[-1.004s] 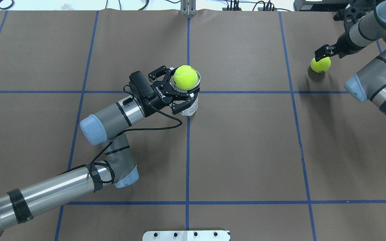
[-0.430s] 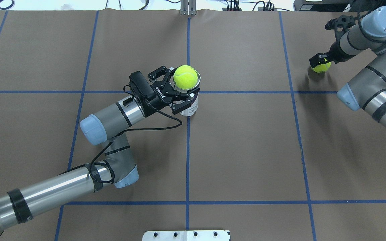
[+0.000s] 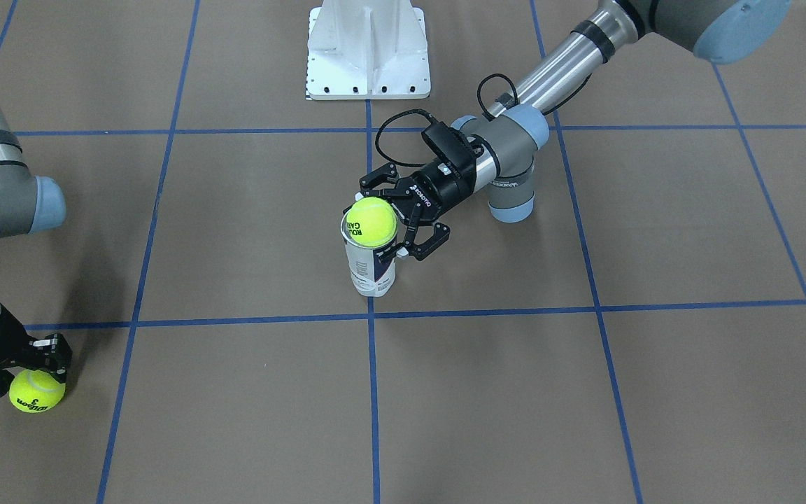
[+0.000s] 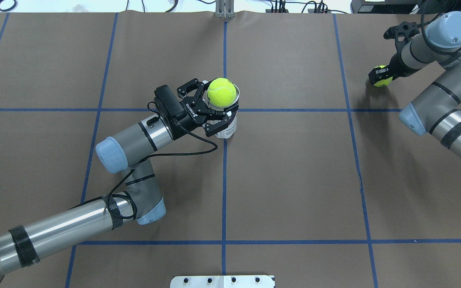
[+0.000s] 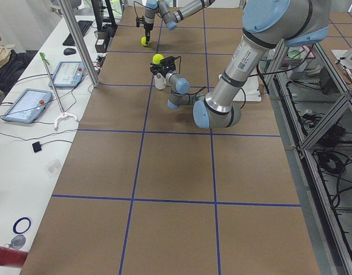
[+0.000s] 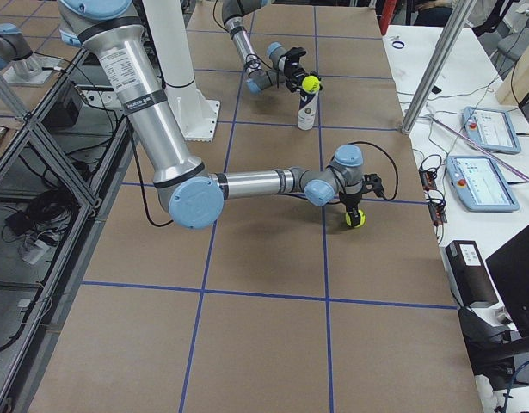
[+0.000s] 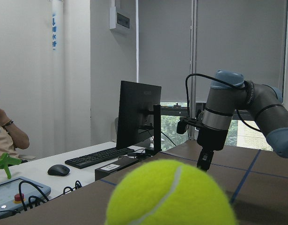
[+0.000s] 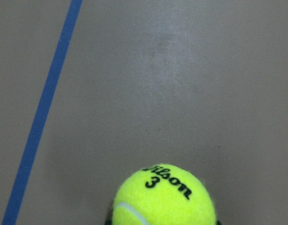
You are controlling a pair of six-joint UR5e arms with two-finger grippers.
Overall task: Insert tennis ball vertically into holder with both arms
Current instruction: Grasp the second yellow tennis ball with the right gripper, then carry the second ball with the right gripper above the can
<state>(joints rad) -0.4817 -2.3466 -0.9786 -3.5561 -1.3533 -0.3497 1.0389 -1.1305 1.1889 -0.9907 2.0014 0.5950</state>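
The holder (image 4: 227,126) stands upright near the table's middle, with a tennis ball (image 4: 221,92) resting in its open mouth. My left gripper (image 4: 214,107) comes in sideways and its fingers clasp the holder's upper part; it shows likewise in the front view (image 3: 392,224). The left wrist view shows that ball (image 7: 172,197) low in frame. A second tennis ball (image 4: 383,81) lies on the table at the far right. My right gripper (image 4: 380,76) stands over it, fingers down on either side and closing. The right wrist view shows this ball (image 8: 165,197), marked "3".
The white pedestal base (image 3: 368,49) stands at the robot's edge of the table. The side views show a desk with tablets (image 5: 27,103) and a metal post (image 5: 78,43) along the operators' side. Blue tape lines (image 4: 224,180) cross the brown table.
My right gripper has moved down and left over the second ball, which is now mostly hidden under it. The left arm, the holder and its ball have not moved.
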